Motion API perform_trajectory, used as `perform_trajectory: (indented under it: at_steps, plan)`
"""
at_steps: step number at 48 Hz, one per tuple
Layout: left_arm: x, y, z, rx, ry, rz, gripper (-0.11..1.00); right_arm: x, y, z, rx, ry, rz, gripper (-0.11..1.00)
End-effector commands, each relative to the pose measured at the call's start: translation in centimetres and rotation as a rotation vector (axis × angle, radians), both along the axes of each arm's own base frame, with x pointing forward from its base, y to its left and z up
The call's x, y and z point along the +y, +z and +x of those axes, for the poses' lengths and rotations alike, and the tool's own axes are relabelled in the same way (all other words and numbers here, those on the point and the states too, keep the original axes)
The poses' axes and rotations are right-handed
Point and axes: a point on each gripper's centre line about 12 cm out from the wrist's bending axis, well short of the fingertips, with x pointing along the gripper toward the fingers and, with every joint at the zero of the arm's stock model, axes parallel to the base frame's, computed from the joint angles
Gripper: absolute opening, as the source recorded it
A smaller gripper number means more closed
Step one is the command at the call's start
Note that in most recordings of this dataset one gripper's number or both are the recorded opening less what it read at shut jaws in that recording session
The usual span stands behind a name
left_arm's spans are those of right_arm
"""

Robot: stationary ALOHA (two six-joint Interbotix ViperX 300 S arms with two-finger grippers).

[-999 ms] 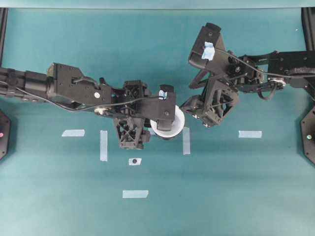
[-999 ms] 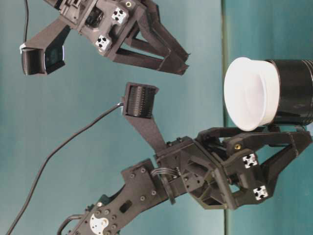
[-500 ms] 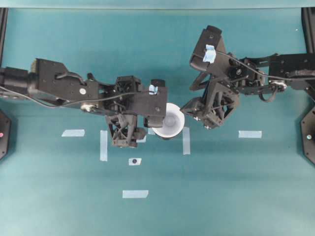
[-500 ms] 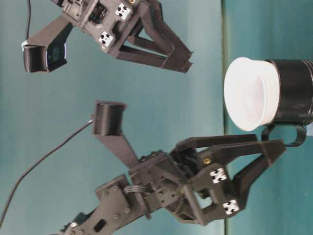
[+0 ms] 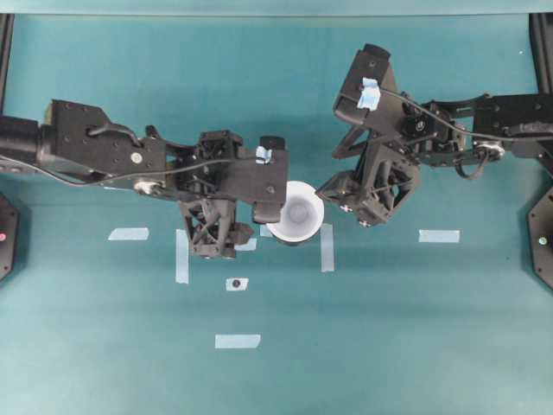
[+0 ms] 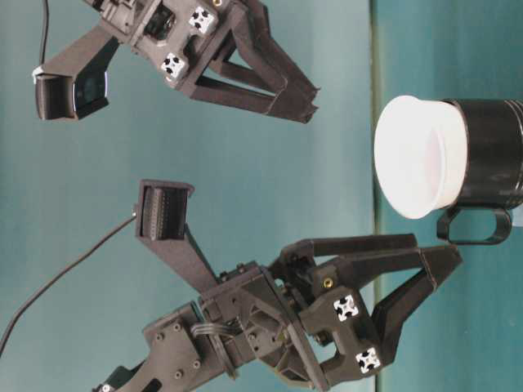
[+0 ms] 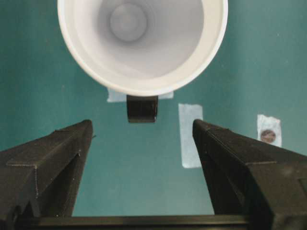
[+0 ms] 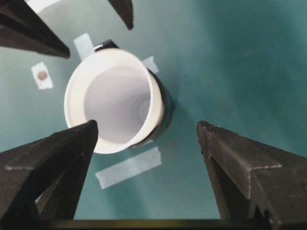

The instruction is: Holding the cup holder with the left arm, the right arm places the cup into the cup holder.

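The white cup (image 5: 295,210) sits inside the black cup holder (image 6: 493,151), which stands on the teal table; its rim sticks out above the holder. The holder's small handle (image 7: 142,108) points toward my left gripper. My left gripper (image 5: 221,251) is open and empty, a short way left of the holder and not touching it; its jaws stand wide in the left wrist view (image 7: 141,132). My right gripper (image 5: 344,205) is open and empty, raised just right of the cup. In the right wrist view (image 8: 147,125) the cup (image 8: 112,108) lies below and ahead of the jaws.
Pale tape strips mark the table around the holder (image 5: 181,256), (image 5: 327,247), (image 5: 439,235), (image 5: 128,233), (image 5: 238,341). A small dark dot sits on a tape patch (image 5: 236,284) in front of the left gripper. The table-level view is turned sideways.
My left gripper has drawn back to the left, away from the holder, with its jaws open. The cup and holder stay put. The right gripper has barely moved.
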Motion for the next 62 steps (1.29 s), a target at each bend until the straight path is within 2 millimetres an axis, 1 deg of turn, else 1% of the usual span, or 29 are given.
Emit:
perform_trajectory:
  at_steps: [1,62]
  plan:
    - [-0.05,1.76,0.03,-0.047,0.000,0.003,0.86,0.16,2.33,-0.38,-0.075,-0.004,-0.006,0.90]
    - [0.02,1.62,0.15,-0.046,0.003,0.002,0.86,0.14,2.13,-0.35,-0.093,-0.006,-0.009,0.90]
